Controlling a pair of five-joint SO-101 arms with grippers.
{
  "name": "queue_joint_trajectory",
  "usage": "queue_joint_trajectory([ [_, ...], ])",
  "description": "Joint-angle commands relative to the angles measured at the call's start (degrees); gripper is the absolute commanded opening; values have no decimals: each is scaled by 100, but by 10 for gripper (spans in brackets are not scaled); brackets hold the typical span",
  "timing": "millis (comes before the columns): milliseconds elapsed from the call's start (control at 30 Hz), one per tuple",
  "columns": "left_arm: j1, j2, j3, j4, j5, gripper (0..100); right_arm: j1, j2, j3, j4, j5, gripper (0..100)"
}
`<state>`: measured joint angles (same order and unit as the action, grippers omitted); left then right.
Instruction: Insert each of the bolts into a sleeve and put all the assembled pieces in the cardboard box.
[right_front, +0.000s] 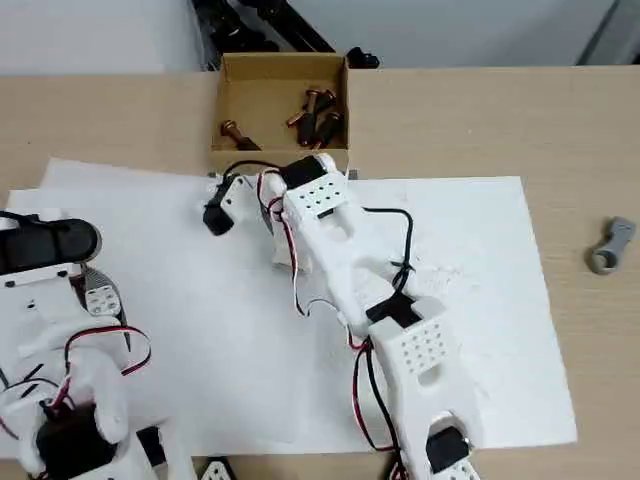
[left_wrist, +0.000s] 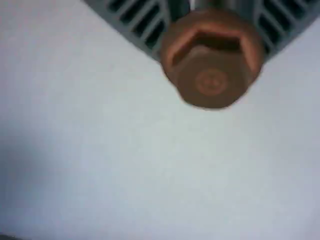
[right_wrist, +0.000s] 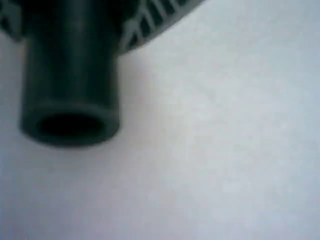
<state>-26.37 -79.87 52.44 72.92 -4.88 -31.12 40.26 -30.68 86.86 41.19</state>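
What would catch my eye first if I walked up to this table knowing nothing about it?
Probably the white right arm stretched across the paper sheet, holding a black sleeve just short of the cardboard box at the table's far edge. That box already holds several copper-headed pieces. In the left wrist view, a copper bolt is clamped above the white paper.

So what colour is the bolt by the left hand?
Copper-brown. The bolt shows best in the left wrist view.
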Motion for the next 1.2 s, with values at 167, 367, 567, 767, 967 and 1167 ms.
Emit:
queue_joint_trajectory([
  [167,-26,26,-84,-149,-44,5,444,-1455,-211,207,-105,6],
  [367,-26,26,-66,-176,-53,5,418,-2440,-211,699,-123,6],
  [567,-26,26,-57,-193,-53,5,567,-3644,-237,734,-1943,3],
  [767,-26,26,-22,-422,-53,5,576,-5007,-237,708,-3763,3],
  [967,-26,26,75,-510,-53,5,567,-5921,-202,708,-5574,3],
  [1167,0,35,92,-932,-53,5,523,-6659,-193,716,-5925,3],
])
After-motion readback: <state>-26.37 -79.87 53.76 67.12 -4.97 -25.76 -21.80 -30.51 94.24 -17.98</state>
